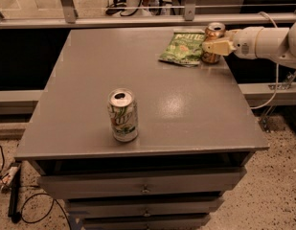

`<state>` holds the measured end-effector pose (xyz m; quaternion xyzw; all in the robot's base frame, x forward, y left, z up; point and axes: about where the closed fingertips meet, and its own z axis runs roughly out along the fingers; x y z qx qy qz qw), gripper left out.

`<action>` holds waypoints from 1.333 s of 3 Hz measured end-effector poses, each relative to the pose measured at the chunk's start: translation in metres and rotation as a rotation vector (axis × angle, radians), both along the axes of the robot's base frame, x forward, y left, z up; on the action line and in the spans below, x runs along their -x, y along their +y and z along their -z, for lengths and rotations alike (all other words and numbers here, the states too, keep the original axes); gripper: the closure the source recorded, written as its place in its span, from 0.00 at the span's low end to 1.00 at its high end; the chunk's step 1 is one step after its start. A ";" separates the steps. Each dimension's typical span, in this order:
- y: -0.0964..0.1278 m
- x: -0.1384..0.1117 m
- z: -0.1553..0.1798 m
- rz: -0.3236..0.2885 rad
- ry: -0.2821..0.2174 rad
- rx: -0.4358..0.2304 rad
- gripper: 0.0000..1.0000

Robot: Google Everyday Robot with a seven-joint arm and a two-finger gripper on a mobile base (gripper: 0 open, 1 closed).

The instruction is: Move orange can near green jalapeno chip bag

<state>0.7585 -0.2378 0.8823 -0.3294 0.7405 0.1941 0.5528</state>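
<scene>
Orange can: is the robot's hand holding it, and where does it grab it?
No. The gripper is open around the orange can's side, about halfway up. The can is upright, right beside the green jalapeno chip bag.

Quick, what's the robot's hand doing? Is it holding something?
Gripper: letting go of the orange can, at the far right edge of the table, right beside the green jalapeno chip bag.

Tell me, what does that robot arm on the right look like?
The arm is smooth, white and rounded, built of chunky cylindrical segments. A thin pale cable loops below it. Its pincer, at the far right of the table by the orange can, is pale yellowish-tan.
</scene>
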 end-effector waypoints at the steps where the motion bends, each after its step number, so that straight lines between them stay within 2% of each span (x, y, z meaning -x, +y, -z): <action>1: 0.001 0.004 0.006 0.000 0.009 -0.014 0.00; 2: 0.005 0.006 0.013 -0.011 0.023 -0.030 0.00; 3: -0.010 0.027 0.012 0.010 0.015 -0.016 0.00; 4: -0.054 0.078 0.004 0.096 -0.001 0.014 0.00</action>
